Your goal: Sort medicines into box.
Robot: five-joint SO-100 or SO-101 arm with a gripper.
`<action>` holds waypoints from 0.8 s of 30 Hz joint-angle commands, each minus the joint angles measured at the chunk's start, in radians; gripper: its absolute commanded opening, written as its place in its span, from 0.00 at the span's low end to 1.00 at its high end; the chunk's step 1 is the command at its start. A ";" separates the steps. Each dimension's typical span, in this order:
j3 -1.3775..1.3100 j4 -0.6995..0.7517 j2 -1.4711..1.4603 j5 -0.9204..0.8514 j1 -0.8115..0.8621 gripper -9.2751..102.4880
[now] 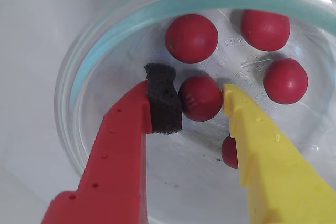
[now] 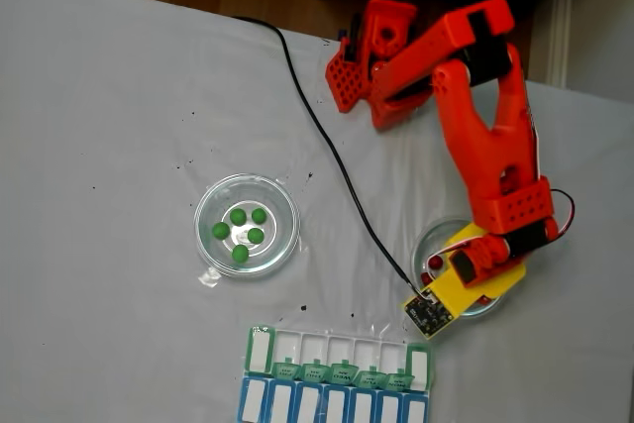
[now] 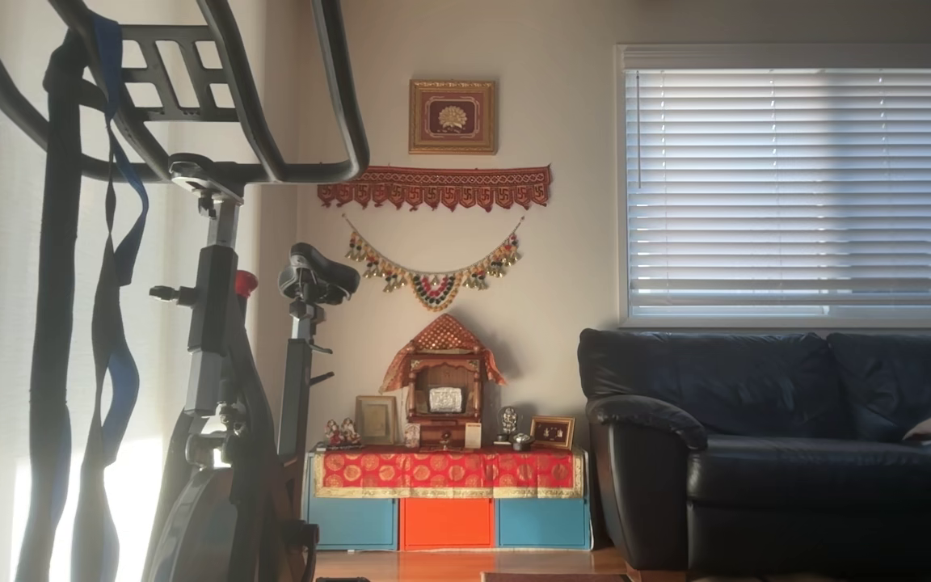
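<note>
In the wrist view we see the gripper (image 1: 202, 98) lowered into a clear round dish (image 1: 79, 72) of glossy moulded glass, its jaws parted around one smooth dark red ball (image 1: 199, 97): the red finger (image 1: 113, 156), tipped with a rough black foam pad (image 1: 164, 100), touches the ball's left side, and the yellow finger (image 1: 268, 150) (stepped along its inner edge) sits against or just beside its right side, so we cannot tell whether the ball is truly clamped. Four more red balls lie in the same dish: two (image 1: 191, 38) (image 1: 265, 29) toward the far rim, one (image 1: 285, 81) to the right, and one (image 1: 230, 152) half hidden behind the yellow finger. In the fixed view the orange arm (image 2: 490, 136) bends down over this dish (image 2: 428, 242) at the right of the matte white table (image 2: 109, 106). Well apart to the left, a second clear dish (image 2: 280, 250) holds five bright green balls (image 2: 240, 232) in a loose cluster. Near the front edge lies the long box (image 2: 260, 349), its white compartments open and translucent green lids folded forward, touching a blue-lidded row (image 2: 332, 405). A thin black cable (image 2: 327, 151) snakes across the table.
</note>
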 commanded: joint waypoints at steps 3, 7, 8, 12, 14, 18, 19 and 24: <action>-0.002 -0.008 0.043 0.008 -0.025 0.24; -0.002 -0.003 0.044 0.011 -0.032 0.24; -0.002 -0.003 0.044 0.012 -0.034 0.24; -0.003 -0.003 0.040 0.012 -0.038 0.24; -0.006 -0.003 0.035 0.012 -0.038 0.24; -0.008 -0.003 0.031 0.012 -0.043 0.24; -0.008 -0.003 0.029 0.012 -0.044 0.24; 0.003 -0.014 0.040 0.023 -0.052 0.22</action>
